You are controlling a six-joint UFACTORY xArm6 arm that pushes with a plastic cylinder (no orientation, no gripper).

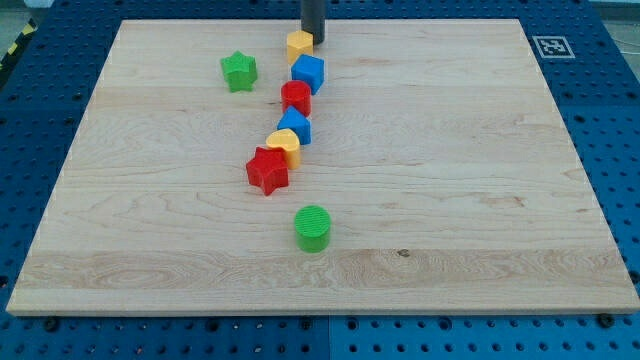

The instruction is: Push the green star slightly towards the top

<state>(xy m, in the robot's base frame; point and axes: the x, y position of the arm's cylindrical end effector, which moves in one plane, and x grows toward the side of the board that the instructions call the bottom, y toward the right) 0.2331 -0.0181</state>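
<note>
The green star lies on the wooden board at the upper left of the block group. My tip stands near the board's top edge, right beside the yellow block and to the right of the green star, about a block's width or two apart from it. Below the yellow block runs a slanted line of blocks: a blue block, a red block, a second blue block, a yellow heart and a red star.
A green cylinder stands alone below the line of blocks. A blue perforated table surrounds the board. A black-and-white marker sits at the board's top right corner.
</note>
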